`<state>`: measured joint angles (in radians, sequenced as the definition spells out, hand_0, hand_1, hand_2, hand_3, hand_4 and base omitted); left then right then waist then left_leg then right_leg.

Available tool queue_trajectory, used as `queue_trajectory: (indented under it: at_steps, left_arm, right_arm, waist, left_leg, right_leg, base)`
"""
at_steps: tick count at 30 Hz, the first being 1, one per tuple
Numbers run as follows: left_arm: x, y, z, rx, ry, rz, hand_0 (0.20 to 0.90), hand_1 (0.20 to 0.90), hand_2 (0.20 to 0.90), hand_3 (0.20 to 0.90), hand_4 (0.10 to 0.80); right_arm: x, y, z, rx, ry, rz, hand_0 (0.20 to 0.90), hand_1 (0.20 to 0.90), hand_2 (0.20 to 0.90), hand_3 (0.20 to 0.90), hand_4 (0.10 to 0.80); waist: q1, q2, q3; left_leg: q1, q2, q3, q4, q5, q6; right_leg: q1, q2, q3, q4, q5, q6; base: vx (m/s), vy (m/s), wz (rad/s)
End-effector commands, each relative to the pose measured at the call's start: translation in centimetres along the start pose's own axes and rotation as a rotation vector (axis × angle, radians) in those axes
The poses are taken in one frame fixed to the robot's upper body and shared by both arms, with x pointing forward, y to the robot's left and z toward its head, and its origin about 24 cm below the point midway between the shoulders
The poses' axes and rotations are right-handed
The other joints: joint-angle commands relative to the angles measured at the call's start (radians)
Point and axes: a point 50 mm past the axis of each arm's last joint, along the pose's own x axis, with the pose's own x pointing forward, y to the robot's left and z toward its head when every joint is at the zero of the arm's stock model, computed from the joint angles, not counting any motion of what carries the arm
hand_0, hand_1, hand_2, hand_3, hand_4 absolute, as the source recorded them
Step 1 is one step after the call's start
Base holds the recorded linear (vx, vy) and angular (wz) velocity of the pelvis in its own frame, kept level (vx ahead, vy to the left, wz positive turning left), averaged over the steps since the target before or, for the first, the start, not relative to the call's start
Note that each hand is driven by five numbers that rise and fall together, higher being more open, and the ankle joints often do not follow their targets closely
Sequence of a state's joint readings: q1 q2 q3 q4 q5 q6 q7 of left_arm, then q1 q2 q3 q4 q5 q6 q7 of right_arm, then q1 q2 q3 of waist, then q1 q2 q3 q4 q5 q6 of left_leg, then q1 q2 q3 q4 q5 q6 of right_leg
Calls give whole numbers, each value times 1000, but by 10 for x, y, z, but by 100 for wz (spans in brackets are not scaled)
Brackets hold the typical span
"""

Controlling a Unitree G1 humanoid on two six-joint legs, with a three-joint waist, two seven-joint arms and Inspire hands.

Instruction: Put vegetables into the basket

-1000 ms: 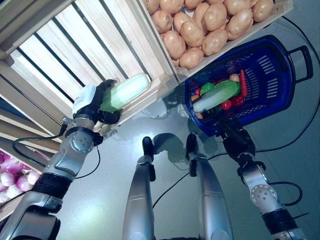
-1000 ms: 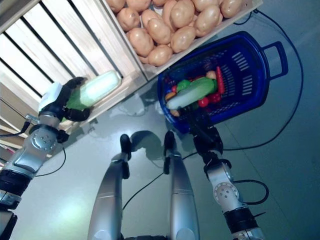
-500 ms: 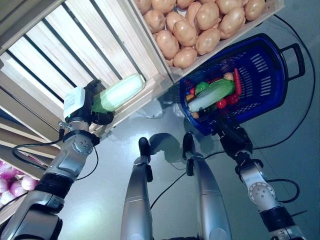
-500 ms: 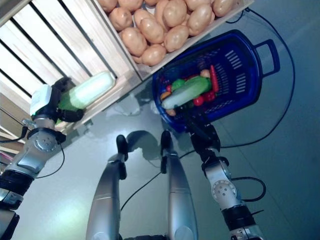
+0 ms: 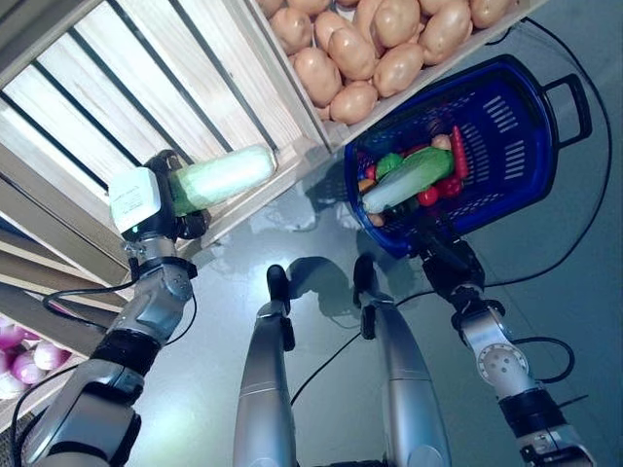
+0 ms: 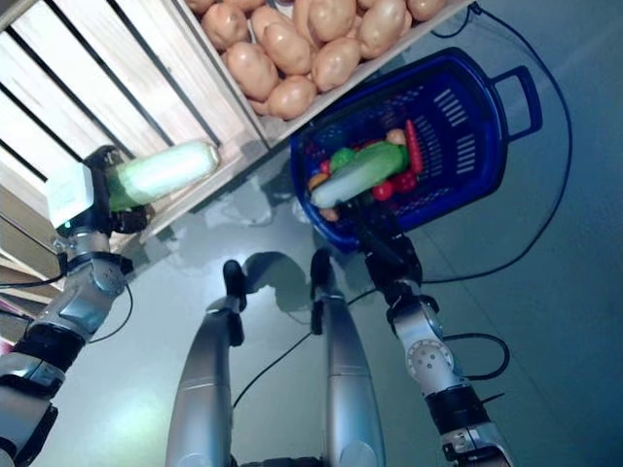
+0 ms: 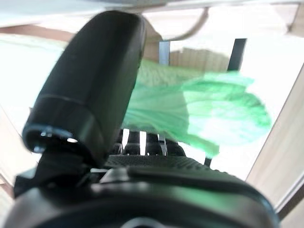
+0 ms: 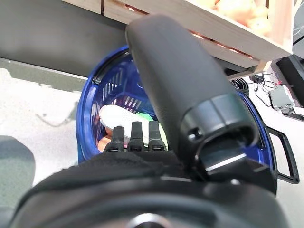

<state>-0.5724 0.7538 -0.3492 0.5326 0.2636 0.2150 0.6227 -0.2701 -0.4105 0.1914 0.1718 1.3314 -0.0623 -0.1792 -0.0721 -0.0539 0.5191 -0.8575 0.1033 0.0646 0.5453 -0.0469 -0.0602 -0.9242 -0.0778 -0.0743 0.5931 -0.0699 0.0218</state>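
Observation:
My left hand is open around a long pale green cabbage that lies on the wooden stand's slats; its leafy end shows past the thumb in the left wrist view. The blue plastic basket stands on the floor at the right. In it lie another long green and white cabbage, a red chilli and other small red, green and orange vegetables. My right hand is open just beside the basket's near rim, fingers straight toward it.
The wooden stand fills the upper left, with a crate of potatoes just above the basket. Grey floor lies open to the right of and below the basket.
The whole picture has shifted as the camera moved. My left hand is still open around the cabbage in the stand. My right hand stays by the basket's rim.

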Motion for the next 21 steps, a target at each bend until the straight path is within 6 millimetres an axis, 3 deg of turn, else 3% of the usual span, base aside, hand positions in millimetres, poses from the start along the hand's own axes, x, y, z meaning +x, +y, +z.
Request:
queue_trajectory:
  at_steps: [1, 3, 11, 12, 21]
  left_arm:
    - [20, 34, -3, 47, 15, 193, 300, 300, 300, 300, 400]
    - [18, 30, -5, 56, 19, 188, 300, 300, 300, 300, 400]
    - [17, 29, -4, 59, 16, 204, 300, 300, 300, 300, 400]
    - [19, 32, -2, 46, 12, 220, 300, 300, 300, 300, 400]
    - [17, 48, 14, -224, -124, 320, 300, 300, 300, 300, 400]
  right_arm:
    - [-6, 17, 18, -45, -85, 78, 900, 900, 900, 900, 800]
    - [-6, 16, 16, -45, -81, 70, 900, 900, 900, 900, 800]
    - [-6, 19, 16, -41, -86, 67, 900, 900, 900, 900, 800]
    - [-4, 22, 18, -41, -94, 75, 900, 900, 900, 900, 800]
    - [-7, 18, 17, -63, -105, 65, 900, 900, 900, 900, 800]
  waist:
    - [3, 4, 1]
    - [2, 2, 1]
    - [3, 5, 1]
    - [4, 6, 1]
    - [8, 7, 1]
  left_leg:
    - [-23, -16, 6, -52, 62, 7]
    - [1, -19, 0, -41, 30, 1]
    - [0, -20, -2, -37, 26, 0]
    - [-21, -19, 3, -49, 57, 6]
    - [31, -24, 6, -73, 58, 3]
  right_leg:
    - [47, -14, -17, -2, -10, 17]
    - [70, -12, -12, 11, -38, 23]
    - [69, -15, -9, 14, -39, 26]
    - [47, -15, -13, 3, -10, 20]
    - [101, -13, -12, -30, -6, 22]
  base:
    - [0, 0, 0]
    - [73, -8, 0]
    - [-1, 0, 0]
    - [-85, 10, 2]
    - [-9, 1, 0]
